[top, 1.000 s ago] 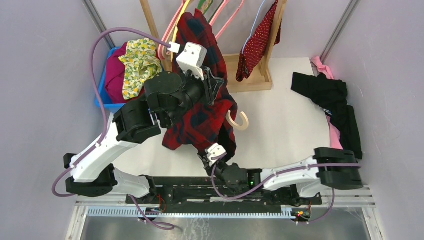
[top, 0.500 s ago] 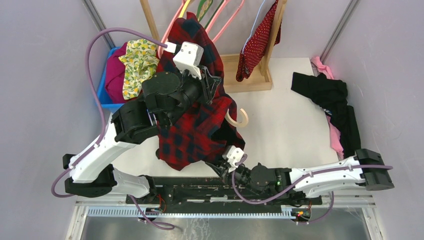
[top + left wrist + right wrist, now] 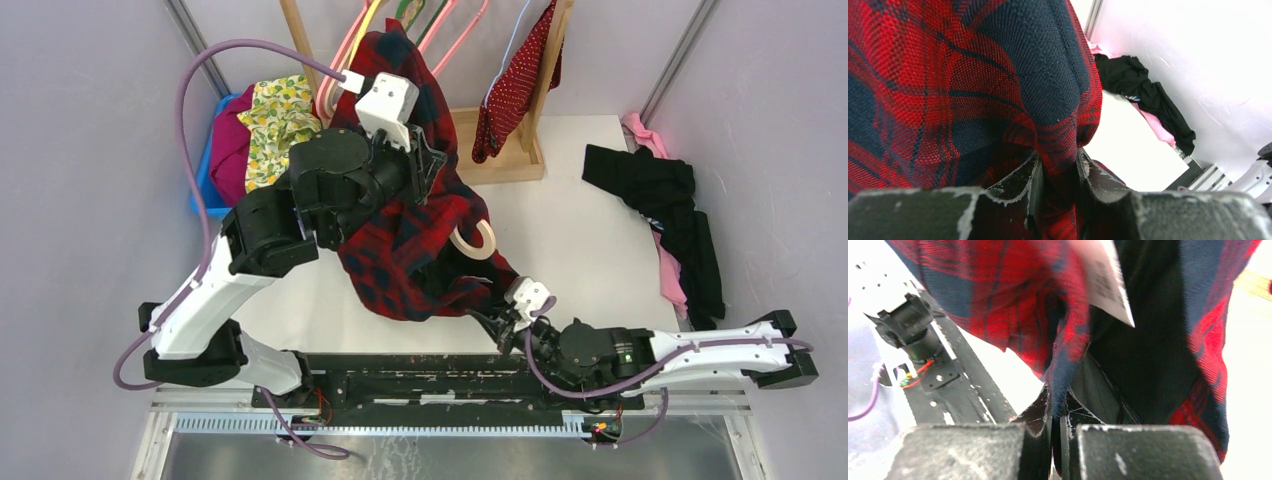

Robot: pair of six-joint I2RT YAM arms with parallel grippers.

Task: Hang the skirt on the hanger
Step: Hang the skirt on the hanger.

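The dark-red dotted skirt [image 3: 515, 85] hangs from the thin pale hanger [image 3: 512, 38] on the wooden rack at the back. Neither gripper touches it. Both grippers hold the larger red-and-black plaid garment [image 3: 410, 250] instead. My left gripper [image 3: 425, 165] [image 3: 1058, 160] is shut on a thick fold of plaid, held up above the table. My right gripper [image 3: 490, 318] [image 3: 1058, 395] is shut on the garment's lower hem near the front edge, and a white label [image 3: 1108, 280] hangs above it. A curved wooden hanger [image 3: 478, 240] pokes out of the plaid.
A blue bin [image 3: 200, 170] at the back left holds magenta and lemon-print cloths. Pink hangers [image 3: 455, 40] hang on the wooden rack [image 3: 500, 150]. A black garment [image 3: 660, 200] and pink cloth [image 3: 670, 275] lie along the right wall.
My right gripper has moved right along the front edge, dragging the plaid hem with it and stretching the cloth. The left gripper has stayed in place, still holding the plaid.
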